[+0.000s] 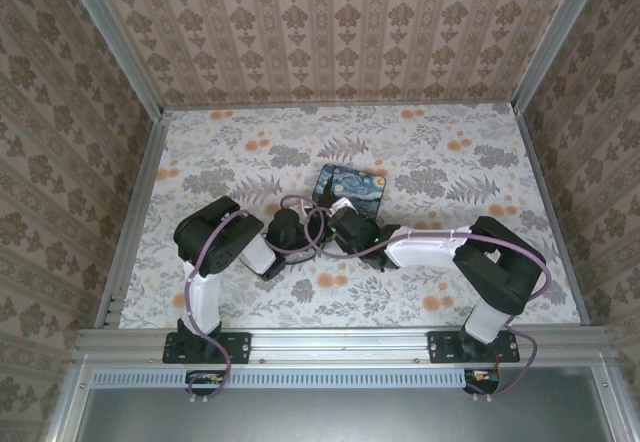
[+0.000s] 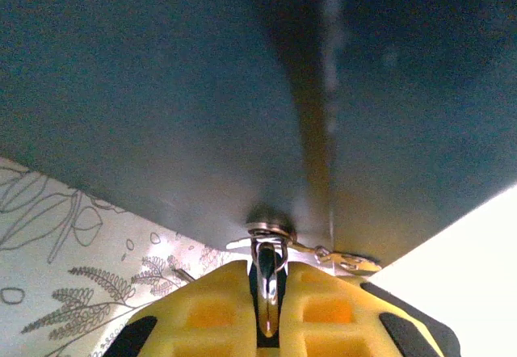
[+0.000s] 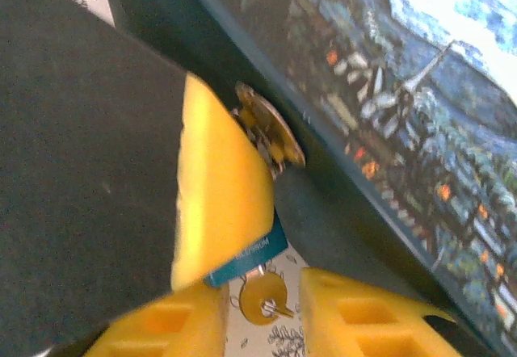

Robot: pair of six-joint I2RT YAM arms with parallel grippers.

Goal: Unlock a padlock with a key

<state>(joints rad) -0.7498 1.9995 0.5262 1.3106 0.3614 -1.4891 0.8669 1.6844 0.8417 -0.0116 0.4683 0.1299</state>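
Note:
The padlock [image 3: 250, 252] has a small teal-blue body and hangs from the brass hasp [image 3: 271, 127] on the side of the night-sky box [image 3: 404, 90]. My left gripper [image 2: 269, 308] is shut on it, and its shiny shackle [image 2: 269, 280] runs up between the yellow pads to the hasp. A small brass key [image 3: 260, 299] sticks out of the padlock's underside. My right gripper [image 3: 262, 321] is open, one yellow finger on each side of the key head with a gap on both. In the top view both grippers [image 1: 303, 230] [image 1: 330, 224] meet just in front of the box [image 1: 352, 186].
The box's dark side wall [image 2: 161, 90] looms right in front of the left wrist. The left arm's finger [image 3: 218, 195] and dark body crowd the right wrist's left side. Floral floor [image 1: 450, 162] spreads around, fenced by patterned walls and metal rails.

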